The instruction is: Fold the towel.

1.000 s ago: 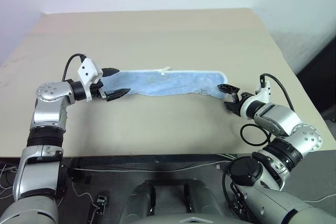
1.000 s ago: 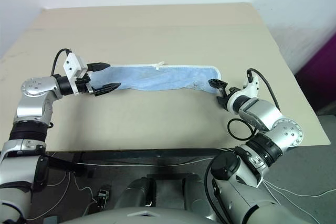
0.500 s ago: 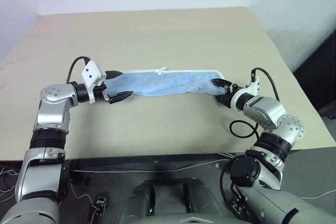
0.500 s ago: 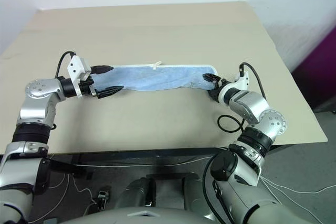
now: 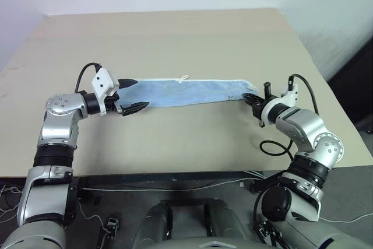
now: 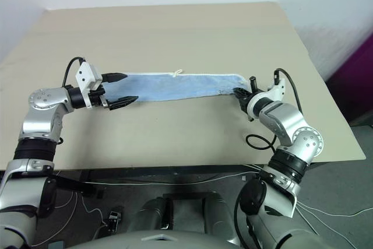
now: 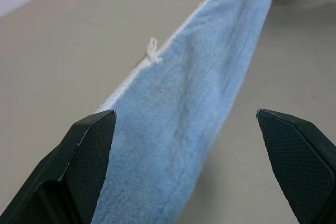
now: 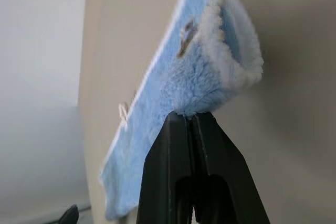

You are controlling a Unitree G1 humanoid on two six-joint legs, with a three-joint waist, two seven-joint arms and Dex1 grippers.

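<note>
Blue terry towel (image 5: 186, 91) lies as a long narrow band across the middle of your tan table (image 5: 175, 33); white edging runs along the far side, small white loop (image 5: 183, 78) on that edge near mid-length; your right gripper (image 5: 253, 99) has its fingers pinched together on the towel's right end, which shows bunched and lifted off the table at the tips; your left gripper (image 5: 129, 94) stands spread wide at the left end, one finger (image 7: 79, 166) either side of the cloth, not clamping it.
</note>
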